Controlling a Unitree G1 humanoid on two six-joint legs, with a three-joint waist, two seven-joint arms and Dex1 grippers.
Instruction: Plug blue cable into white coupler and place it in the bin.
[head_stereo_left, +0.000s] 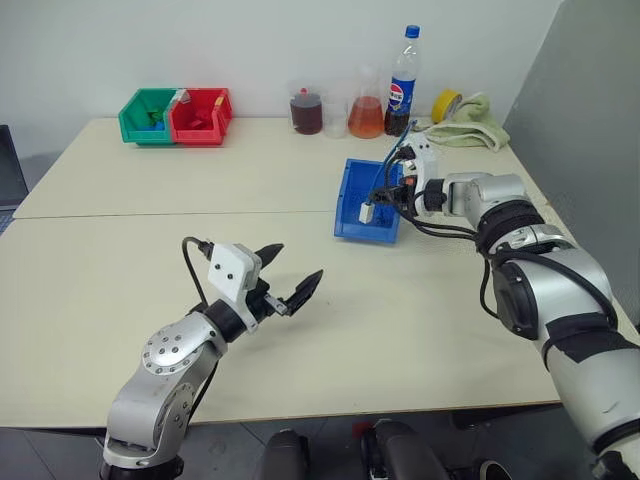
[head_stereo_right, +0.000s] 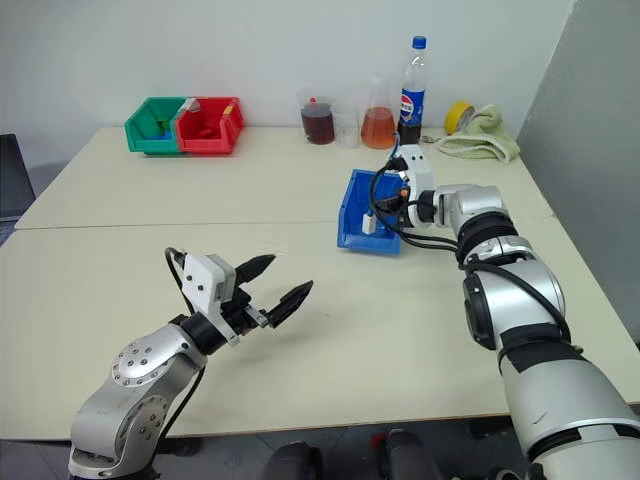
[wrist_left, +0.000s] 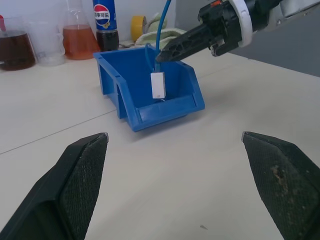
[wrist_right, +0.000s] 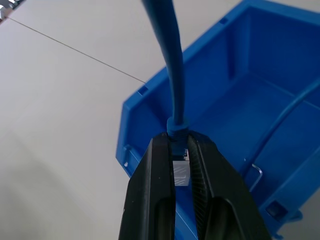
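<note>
1. Head cams: right gripper (head_stereo_left: 392, 186) is over the bin (head_stereo_left: 352, 222), fingers pinched on the blue cable (head_stereo_left: 384, 166) near its plug end. The white coupler (head_stereo_left: 366, 212) hangs below the fingertips on the cable end, inside the bin's open mouth, just above its floor. Rest of the cable loops up and back past the gripper. Bin sits on the table (head_stereo_left: 150, 290) toward its right edge, about mid-depth. Left gripper (head_stereo_left: 286, 277) is well apart from the bin, over the table's near half, left of centre, fingers spread wide, nothing in them.
2. Same cams, labels + room: cola bottle (head_stereo_left: 403, 82) w/ blue label and round red-white-blue logo stands at the far edge; lettering too small to read. Beside it a flask of orange liquid (head_stereo_left: 366, 115), a clear beaker (head_stereo_left: 335, 110) and a jar of dark red liquid (head_stereo_left: 306, 112). Yellow tape roll (head_stereo_left: 446, 104) and a pale green cloth (head_stereo_left: 470, 128) lie at the far right corner. Green bin (head_stereo_left: 147, 116) and red bin (head_stereo_left: 201, 116) touch side by side at the far left. Table is cream, w/ a seam across it; white wall behind, grey panel on the right.
3. Left wrist cam: own fingers wide apart; beyond them, coupler dangles upright in the bin under the right gripper's tips.
4. Right wrist cam: fingers narrow, clamped on the cable's plug boot; pale coupler shows between and below them, over the bin's interior.
</note>
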